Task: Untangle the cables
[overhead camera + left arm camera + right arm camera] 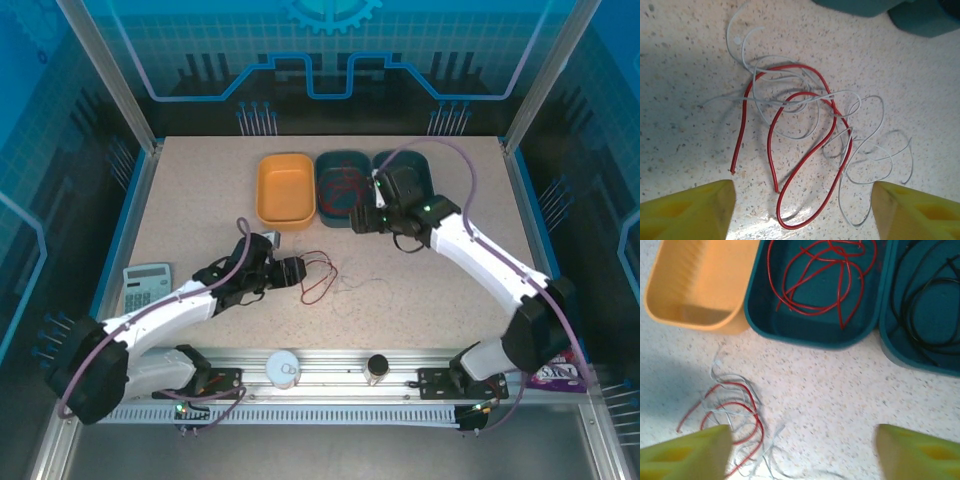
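A tangle of cables lies on the speckled table: a red cable (769, 145) looped through several thin pale cables (883, 112), also visible as a small knot (318, 280) in the top view. My left gripper (802, 210) hovers just over the near end of the tangle, open, its yellow fingers either side of the red loop without touching it. My right gripper (802, 452) hangs open and empty above bare table, in front of the bins, with the tangle (759, 422) at its left finger. More red cables (841, 300) lie in the middle teal bin and black cables (910, 315) in the right teal bin.
An empty orange bin (285, 188) stands left of the two teal bins (330, 205) at the back. A calculator (148, 283) lies at the left edge. A white roll (283, 368) and a dark jar (377, 367) sit on the front rail.
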`<action>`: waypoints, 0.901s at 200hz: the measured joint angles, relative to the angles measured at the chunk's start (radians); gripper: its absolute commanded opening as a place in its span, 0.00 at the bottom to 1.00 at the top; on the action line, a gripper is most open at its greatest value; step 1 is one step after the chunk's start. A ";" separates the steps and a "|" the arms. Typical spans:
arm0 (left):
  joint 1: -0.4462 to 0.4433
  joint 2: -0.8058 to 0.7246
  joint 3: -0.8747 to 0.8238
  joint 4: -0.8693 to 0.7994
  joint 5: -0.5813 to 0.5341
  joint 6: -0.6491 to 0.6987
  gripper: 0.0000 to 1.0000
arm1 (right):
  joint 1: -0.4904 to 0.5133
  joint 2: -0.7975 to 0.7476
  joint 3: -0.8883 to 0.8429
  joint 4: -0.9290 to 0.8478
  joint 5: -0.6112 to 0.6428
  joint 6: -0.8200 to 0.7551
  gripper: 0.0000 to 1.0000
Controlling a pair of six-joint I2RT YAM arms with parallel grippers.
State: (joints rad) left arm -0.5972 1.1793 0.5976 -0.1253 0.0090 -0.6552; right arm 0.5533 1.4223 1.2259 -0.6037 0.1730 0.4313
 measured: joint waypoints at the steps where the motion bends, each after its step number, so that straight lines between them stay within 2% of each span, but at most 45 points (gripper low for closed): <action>1: -0.003 0.003 0.003 -0.004 -0.003 0.003 0.64 | 0.003 -0.007 -0.008 0.002 0.005 0.002 1.00; 24: -0.061 0.074 0.051 -0.044 -0.032 0.013 0.57 | 0.043 -0.105 -0.100 0.000 0.062 0.045 1.00; 64: -0.169 0.199 0.133 -0.098 -0.089 0.058 0.46 | 0.048 -0.231 -0.181 -0.045 0.168 0.128 1.00; 94: -0.233 0.276 0.169 -0.135 -0.123 0.095 0.45 | 0.048 -0.296 -0.206 -0.073 0.212 0.158 1.00; 147: -0.296 0.401 0.241 -0.173 -0.191 0.169 0.42 | 0.048 -0.312 -0.232 -0.080 0.224 0.183 1.00; 180: -0.316 0.483 0.316 -0.193 -0.246 0.211 0.35 | 0.048 -0.299 -0.232 -0.076 0.224 0.183 1.00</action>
State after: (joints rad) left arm -0.9134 1.6623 0.9138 -0.3187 -0.2371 -0.4442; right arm 0.6010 1.1233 0.9936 -0.6796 0.3965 0.6144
